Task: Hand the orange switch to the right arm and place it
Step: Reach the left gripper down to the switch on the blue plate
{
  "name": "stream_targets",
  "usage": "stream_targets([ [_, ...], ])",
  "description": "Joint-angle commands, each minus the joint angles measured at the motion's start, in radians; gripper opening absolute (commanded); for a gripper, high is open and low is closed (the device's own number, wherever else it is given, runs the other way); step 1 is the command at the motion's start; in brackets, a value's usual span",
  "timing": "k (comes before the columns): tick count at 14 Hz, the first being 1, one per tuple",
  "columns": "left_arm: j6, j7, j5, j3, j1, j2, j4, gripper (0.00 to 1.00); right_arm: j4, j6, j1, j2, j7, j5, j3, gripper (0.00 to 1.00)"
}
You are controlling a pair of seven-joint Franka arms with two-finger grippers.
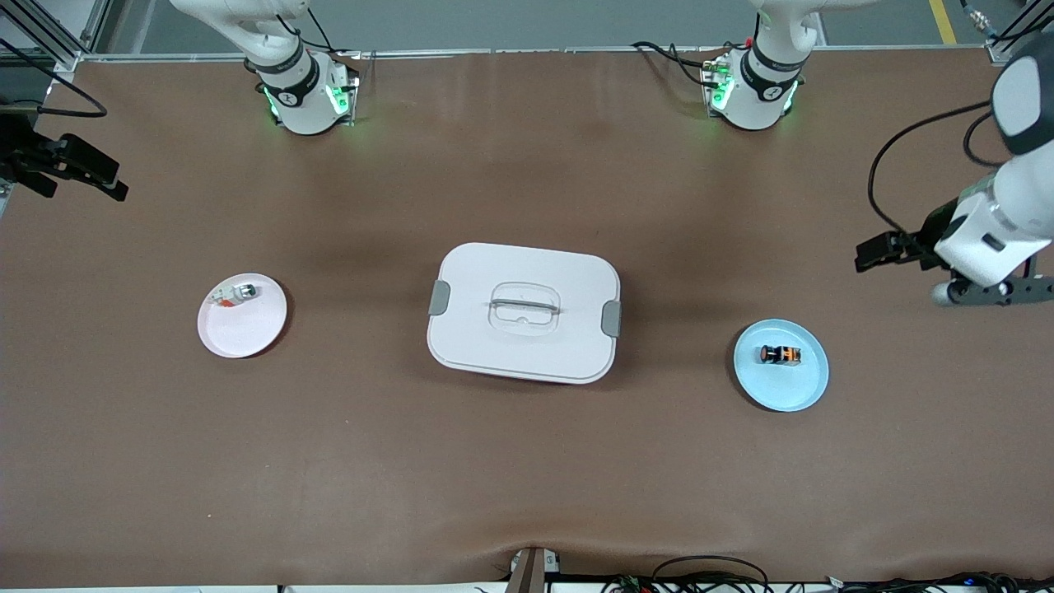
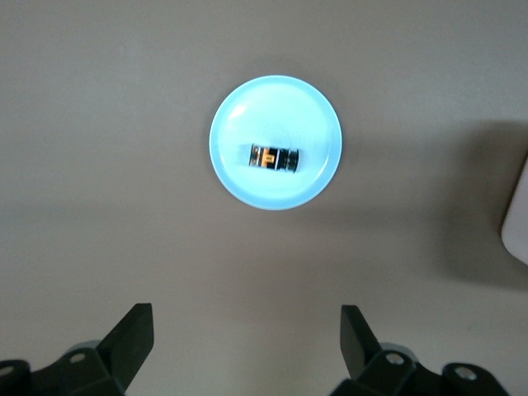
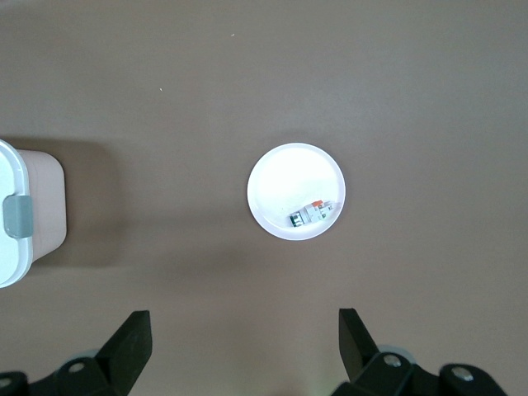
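Nearest the front camera sits the blue plate (image 1: 811, 387) with the orange switch (image 1: 780, 354) lying on its side on it, toward my left arm's end of the table. My left gripper (image 2: 247, 346) hangs over bare table at the plate's 2 o'clock in the front view, jaws wide and holding nothing; my right gripper (image 3: 245, 346) waits, equally spread and empty, at 10 o'clock of the pink plate (image 1: 263, 333) carrying the white-silver part (image 1: 235, 295), the white lidded box (image 1: 524, 312) between both plates. I judge step 1, the pickup, not yet begun: next my left must centre over the switch, descend and straddle its body.
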Motion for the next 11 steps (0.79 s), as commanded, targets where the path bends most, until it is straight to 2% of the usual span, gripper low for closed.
stream_targets([
  [1,0.078,0.020,-0.008,0.001,-0.004,0.088,0.014,1.00,-0.013,-0.005,-0.014,-0.016,-0.009,0.016,0.007,1.00],
  [7,0.286,0.052,0.013,-0.001,-0.026,0.242,-0.027,1.00,-0.014,-0.005,-0.015,-0.016,-0.009,0.016,0.007,1.00],
  [11,0.449,0.052,0.054,-0.001,-0.035,0.291,-0.111,1.00,-0.013,-0.005,-0.012,-0.016,-0.009,0.016,0.008,1.00],
])
